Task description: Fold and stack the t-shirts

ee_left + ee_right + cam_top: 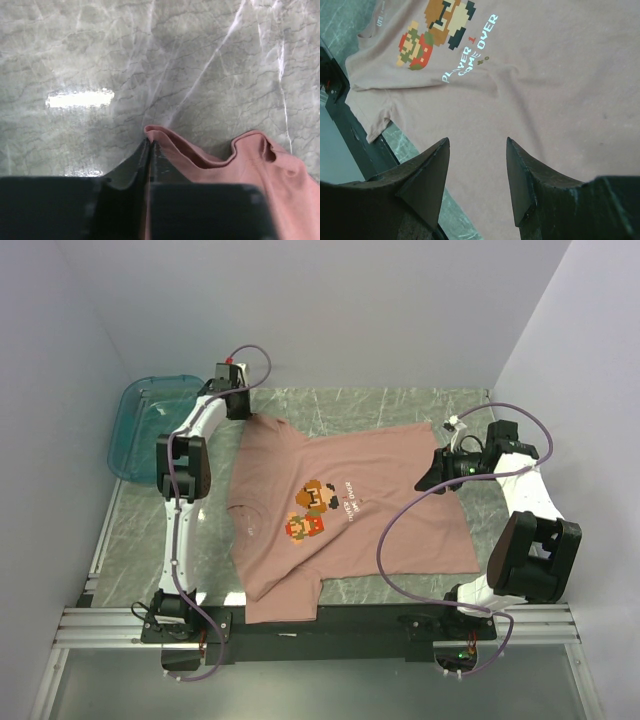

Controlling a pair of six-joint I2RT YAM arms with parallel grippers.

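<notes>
Pink t-shirt [380,530] lay flat, print up, across the table [340,402]. Left gripper [244,412] was pinched on the far sleeve, right gripper [438,480] spread wide over the hem end.

Fabric looked light and limp, so it should drape and drag rather than hold shape. Best taken at hems, sleeve edges or corners, pinching through both layers. Left wrist view showed what the top view hid: jaws shut tight on a bunched sleeve edge [165,137], cloth puckered beside them. Right wrist view showed its fingers [427,172] well apart with nothing between them, and the near sleeve [375,117] overhanging the table's front edge.
</notes>
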